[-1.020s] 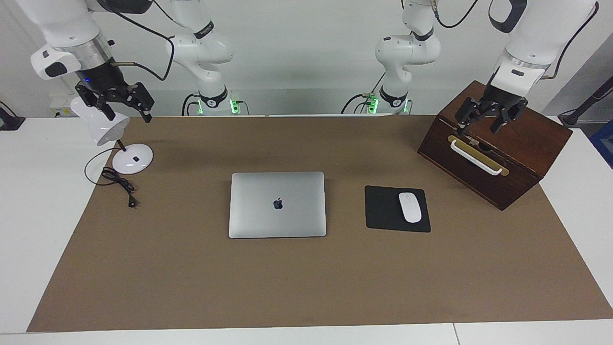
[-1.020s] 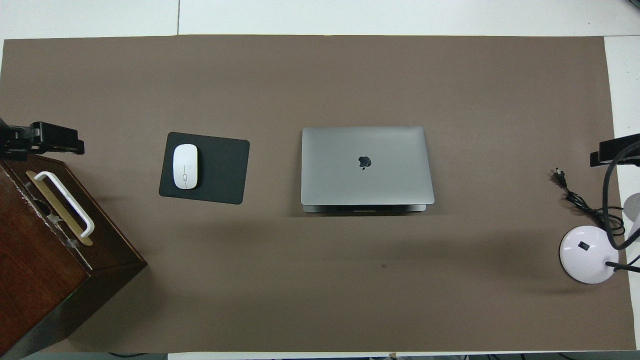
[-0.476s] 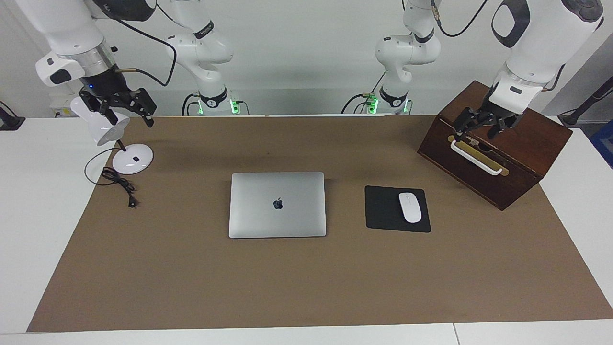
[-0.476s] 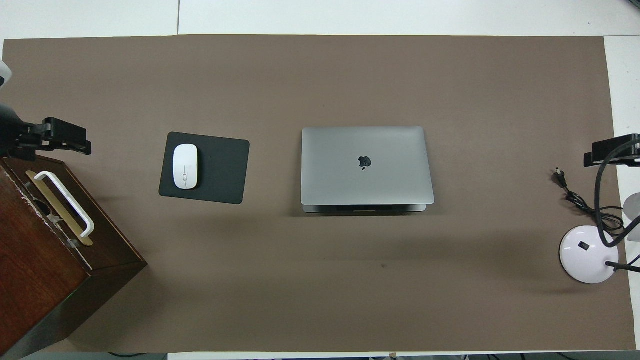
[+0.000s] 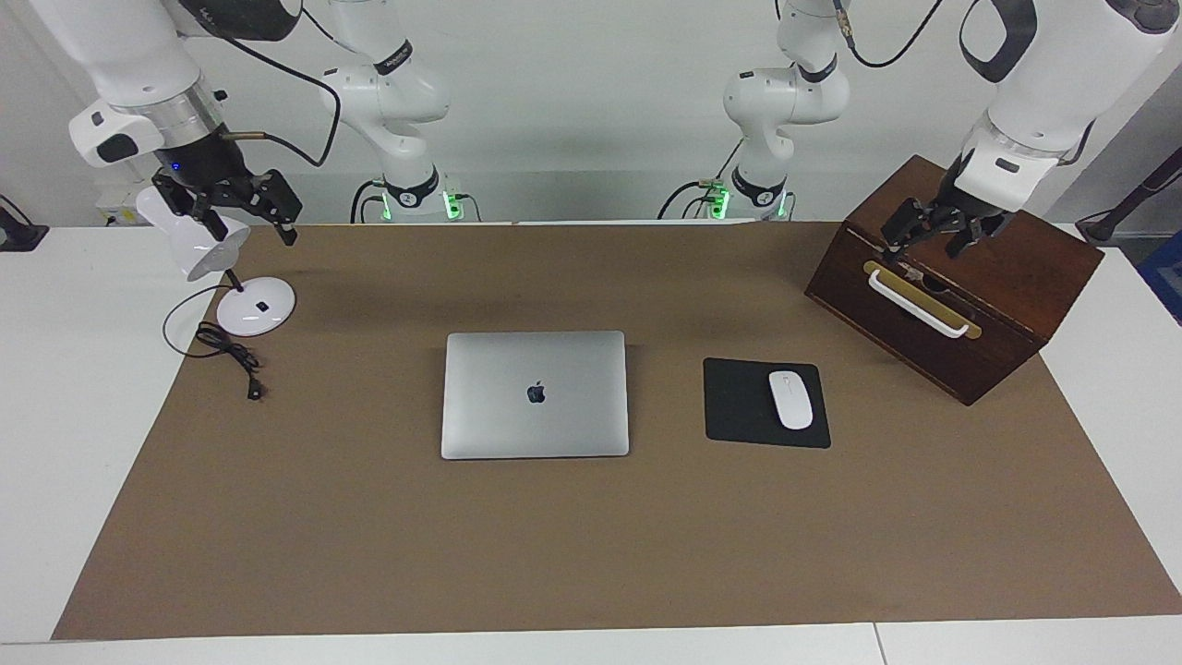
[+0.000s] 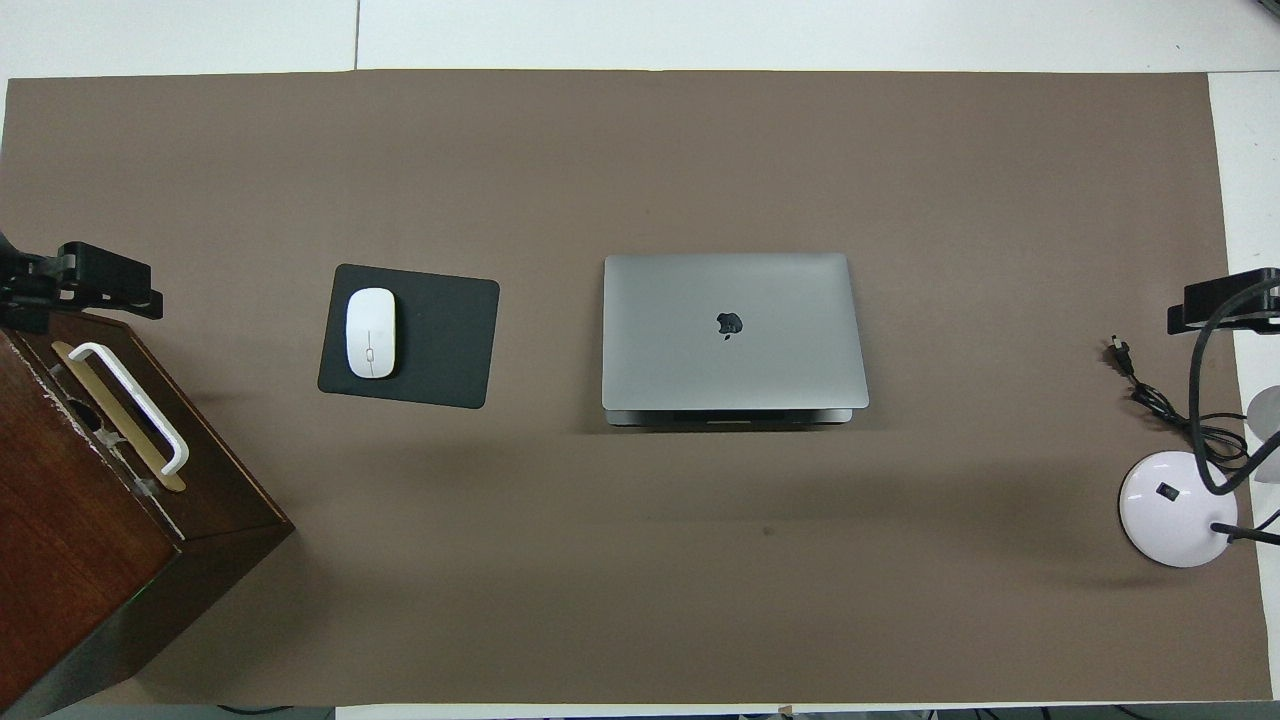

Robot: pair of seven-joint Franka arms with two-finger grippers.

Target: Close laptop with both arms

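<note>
I see the brown mat point(image 5: 591, 545) on the white table, and the laptop point(image 5: 535, 394) lies shut flat at its middle, well apart from both grippers. The box point(image 5: 1007, 305) sits under my left gripper point(image 5: 934, 238), which has shifted and dipped slightly over the last second, fingers spread. My right gripper point(image 5: 231, 205) has edged down over the lamp point(image 5: 199, 242), fingers spread too, holding nothing. I judge the lid is already down and both arms are hovering.
</note>
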